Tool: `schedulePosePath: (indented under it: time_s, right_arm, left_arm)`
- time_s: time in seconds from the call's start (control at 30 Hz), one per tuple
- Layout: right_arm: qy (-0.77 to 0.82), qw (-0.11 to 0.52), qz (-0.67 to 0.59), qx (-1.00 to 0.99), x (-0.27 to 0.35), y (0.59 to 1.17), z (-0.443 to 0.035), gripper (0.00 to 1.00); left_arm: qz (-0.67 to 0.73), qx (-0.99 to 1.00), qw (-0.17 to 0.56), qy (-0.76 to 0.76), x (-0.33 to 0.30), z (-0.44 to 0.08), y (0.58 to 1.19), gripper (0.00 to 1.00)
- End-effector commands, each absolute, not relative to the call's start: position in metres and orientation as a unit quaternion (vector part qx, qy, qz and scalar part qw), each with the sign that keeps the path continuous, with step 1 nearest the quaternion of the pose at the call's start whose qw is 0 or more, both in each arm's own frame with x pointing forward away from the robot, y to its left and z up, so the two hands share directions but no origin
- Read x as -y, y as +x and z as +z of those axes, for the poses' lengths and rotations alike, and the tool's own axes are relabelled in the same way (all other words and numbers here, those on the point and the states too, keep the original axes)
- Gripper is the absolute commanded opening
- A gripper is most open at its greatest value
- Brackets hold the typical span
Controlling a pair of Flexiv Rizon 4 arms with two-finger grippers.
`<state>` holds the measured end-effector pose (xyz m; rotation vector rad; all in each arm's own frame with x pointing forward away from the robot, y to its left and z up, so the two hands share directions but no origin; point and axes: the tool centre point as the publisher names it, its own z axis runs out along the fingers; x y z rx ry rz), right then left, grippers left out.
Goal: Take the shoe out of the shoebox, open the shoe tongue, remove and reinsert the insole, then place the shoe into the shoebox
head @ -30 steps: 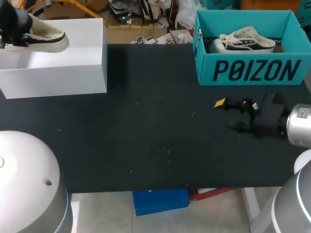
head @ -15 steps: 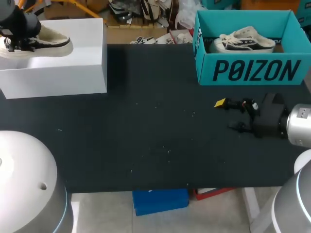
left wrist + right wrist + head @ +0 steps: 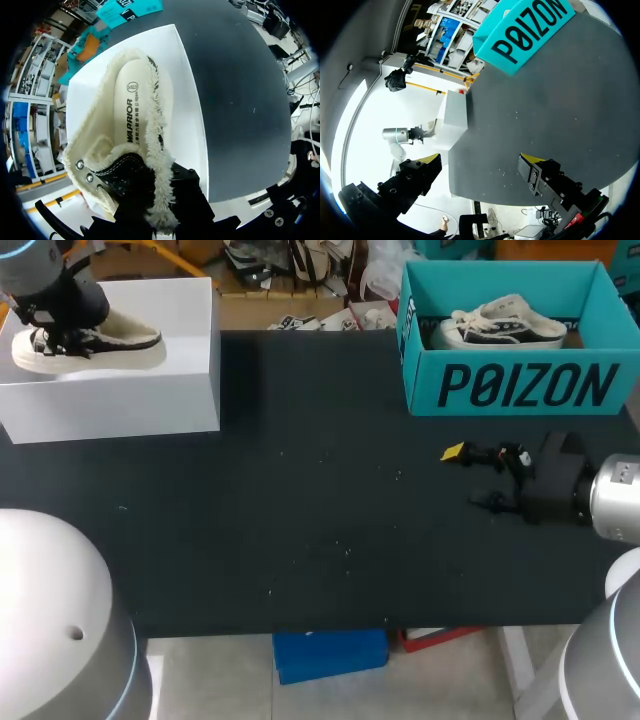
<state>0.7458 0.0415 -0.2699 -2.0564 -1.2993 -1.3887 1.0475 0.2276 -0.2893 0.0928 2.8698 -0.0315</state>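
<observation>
**Fleece-lined cream shoe (image 3: 95, 343) clamped in left gripper (image 3: 159, 200) over white cardboard shoebox (image 3: 150, 405)**

Left arm: comes in at the far left corner of the black table (image 3: 320, 520). Its gripper is closed on the shoe. In the left wrist view the two black fingers press from either side on the fleecy collar and the black upper at the lace end. The yellow tips are hidden by the fleece.

Shoe: cream sole, pale fleece lining, black laces and metal eyelets (image 3: 80, 165). It sits at the open top of the white shoebox, heel pointing toward the middle of the table. Cannot tell whether the sole touches the box. The cream printed insole (image 3: 131, 115) lies flat inside the shoe, seen down the opening from the wrist camera.

Right arm: comes in at the right edge. The right gripper (image 3: 472, 477) hangs above bare table, just in front of the open teal cardboard box (image 3: 520, 385). Its fingers are spread wide with nothing between them. Both yellow tips show in the right wrist view, with only black tabletop under the gap (image 3: 480, 162).

Other: the teal box stands at the far right of the table, well apart from the white shoebox. A second low cream-and-black sneaker (image 3: 505, 322) lies inside it.
</observation>
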Motion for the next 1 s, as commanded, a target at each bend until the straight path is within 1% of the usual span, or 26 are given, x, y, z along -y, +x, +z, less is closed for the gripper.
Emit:
schedulePosePath:
  time_s: [0.03, 0.67, 0.9, 0.93, 0.97, 1.0]
  right_arm:
    - [-0.724, 0.169, -0.488, 0.457, -0.043, 0.747, -0.270, 1.00]
    - [-0.724, 0.169, -0.488, 0.457, -0.043, 0.747, -0.270, 1.00]
    - [-0.724, 0.169, -0.488, 0.457, -0.043, 0.747, -0.270, 1.00]
    - [-0.724, 0.169, -0.488, 0.457, -0.043, 0.747, -0.270, 1.00]
    - [-0.724, 0.169, -0.488, 0.457, -0.043, 0.747, -0.270, 1.00]
    - [-0.724, 0.169, -0.488, 0.457, -0.043, 0.747, -0.270, 1.00]
  left_arm:
    - [-0.001, -0.990, 0.138, 0.026, -0.223, -0.303, 1.052, 0.00]
    - [-0.009, -0.994, 0.107, 0.011, -0.226, -0.349, 1.046, 0.00]
    - [-0.008, -0.995, 0.101, 0.009, -0.227, -0.355, 1.048, 0.00]
    - [-0.008, -0.995, 0.100, 0.009, -0.227, -0.355, 1.048, 0.04]
    - [-0.008, -0.995, 0.099, 0.009, -0.227, -0.355, 1.048, 0.13]
    - [-0.008, -0.995, 0.099, 0.009, -0.227, -0.355, 1.048, 0.20]
